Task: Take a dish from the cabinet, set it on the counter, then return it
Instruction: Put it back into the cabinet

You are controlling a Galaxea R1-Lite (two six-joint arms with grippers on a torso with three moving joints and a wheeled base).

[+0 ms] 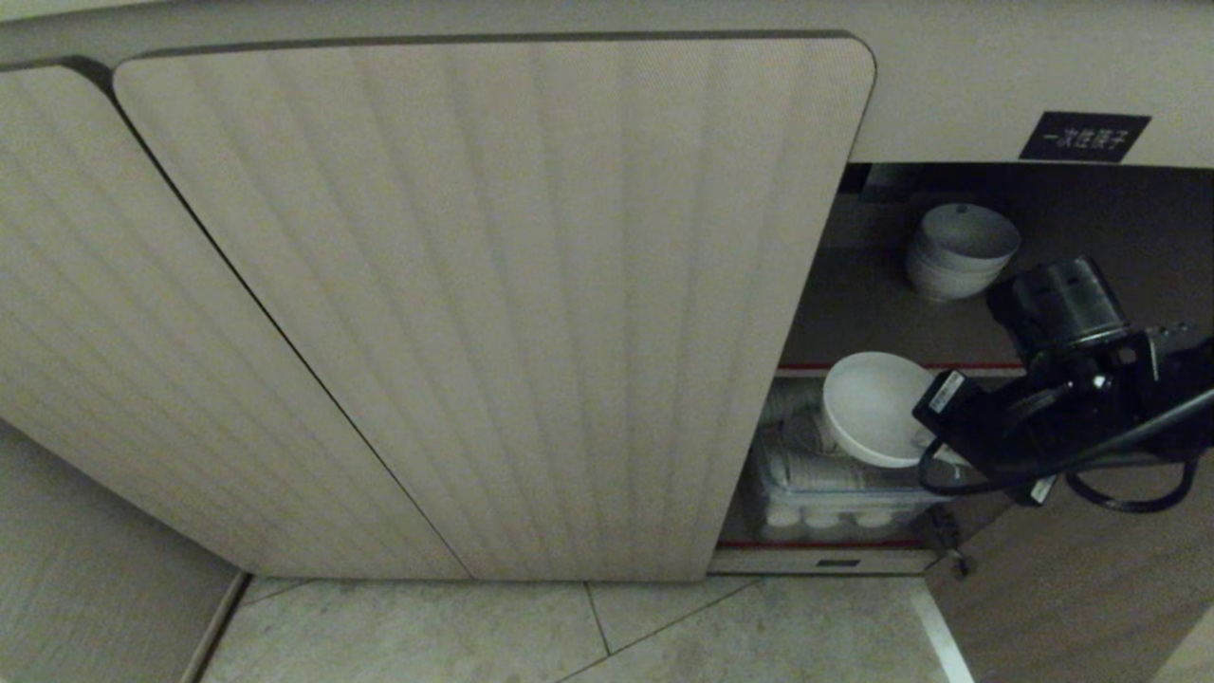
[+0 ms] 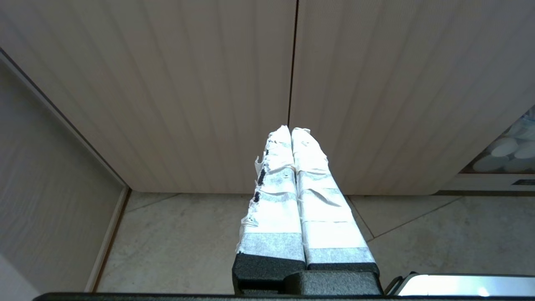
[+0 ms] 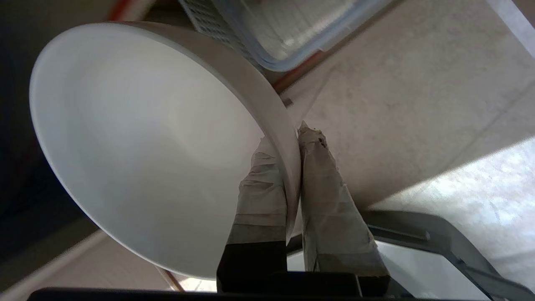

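Observation:
The cabinet (image 1: pixel 493 304) has ribbed beige doors, and its right compartment stands open. The dish (image 1: pixel 868 408), a white bowl, hangs tilted in the air in front of the red-edged lower shelf. My right gripper (image 1: pixel 925 441) is shut on its rim. In the right wrist view one taped finger of the right gripper (image 3: pixel 288 140) lies inside the dish (image 3: pixel 146 138) and the other outside its wall. My left gripper (image 2: pixel 291 130) is shut and empty, parked low and facing the closed doors. The counter is out of view.
A stack of white bowls (image 1: pixel 960 250) sits on the upper shelf under a black label (image 1: pixel 1084 137). A clear plastic box (image 1: pixel 835 493) of white cups fills the lower shelf behind the dish. The opened door (image 1: pixel 1091 588) swings out at the right over the tiled floor (image 1: pixel 569 631).

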